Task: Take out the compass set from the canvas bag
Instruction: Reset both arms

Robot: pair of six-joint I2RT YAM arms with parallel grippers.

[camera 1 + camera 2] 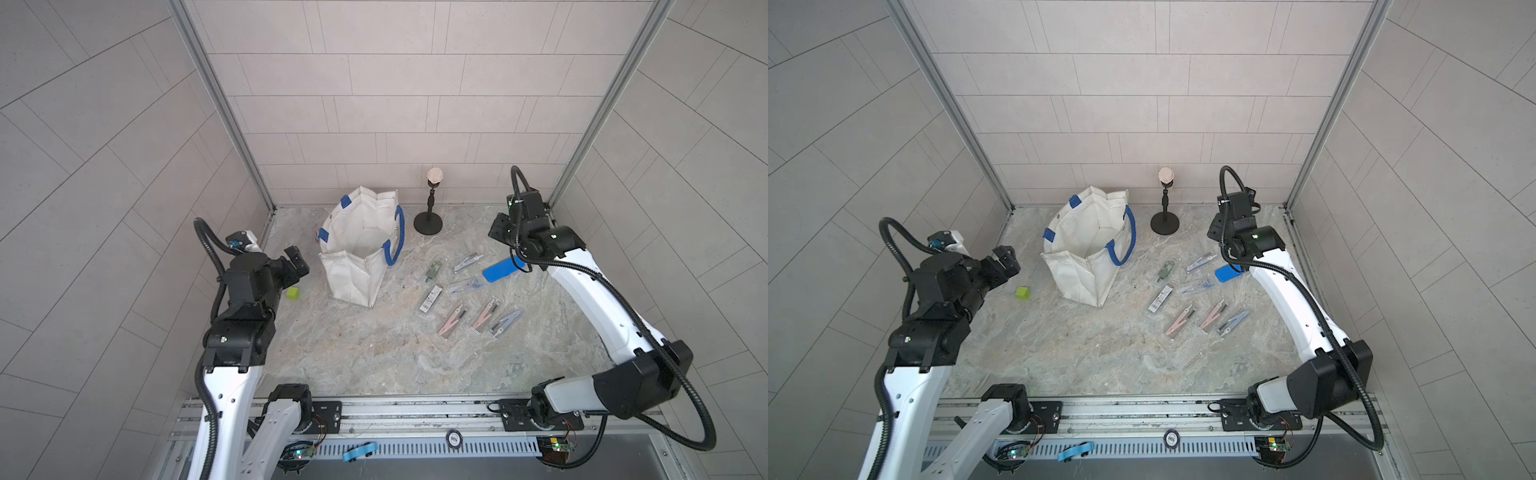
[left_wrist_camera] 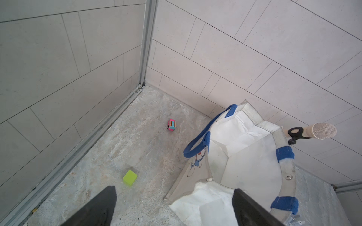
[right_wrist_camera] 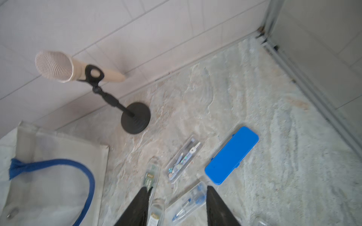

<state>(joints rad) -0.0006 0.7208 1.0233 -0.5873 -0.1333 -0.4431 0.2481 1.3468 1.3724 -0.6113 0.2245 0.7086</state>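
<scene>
In both top views: canvas bag point(image 1: 353, 286), upright, mouth gaping, near the back wall. Compass set point(image 1: 451, 320), clear packs lying flat on the table point(image 1: 374, 353) to the right of the bag and apart from it, next to a blue case point(image 1: 500, 269). Microphone stand point(image 1: 1165, 224) behind them. Green cube point(image 1: 1023, 293) left of the bag. Left wrist view: left gripper point(image 2: 174, 189), jaws wide, grasping nothing, beside the bag. Right wrist view: right gripper point(image 3: 177, 188), jaws parted, empty, raised over the packs.
</scene>
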